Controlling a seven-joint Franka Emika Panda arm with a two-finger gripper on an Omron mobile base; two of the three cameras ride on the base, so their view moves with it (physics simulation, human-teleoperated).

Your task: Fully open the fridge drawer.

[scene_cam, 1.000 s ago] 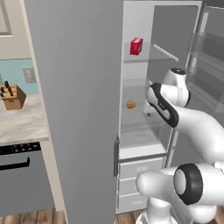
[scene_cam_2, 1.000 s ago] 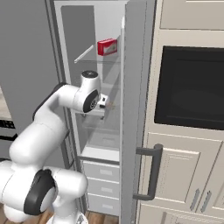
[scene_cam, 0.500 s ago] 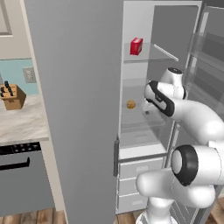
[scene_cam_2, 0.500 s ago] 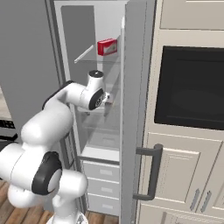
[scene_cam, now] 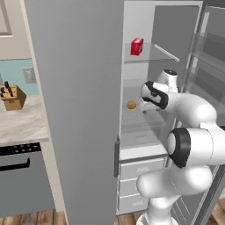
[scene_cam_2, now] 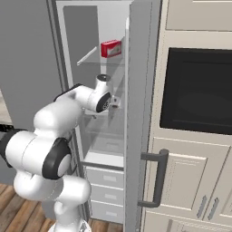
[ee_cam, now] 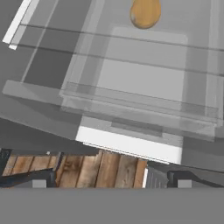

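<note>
Approach step — gripper (ee_cam: 100, 177) spread wide, holding nothing (above the fridge drawer (ee_cam: 140, 105)). Next: descend, catch its front lip, pull outward.

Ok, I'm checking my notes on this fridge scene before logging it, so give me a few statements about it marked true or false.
1. A red box stands on an upper glass shelf inside the fridge. True.
2. The gripper is clamped on the fridge drawer. False: in the hand view the drawer lies ahead of the fingertips, with nothing between them.
3. A small round brown item sits on a shelf beside the arm's wrist. True.
4. A knife block stands on the counter left of the fridge. True.
5. The built-in oven right of the fridge has its door hanging open. False: it is closed.
</note>
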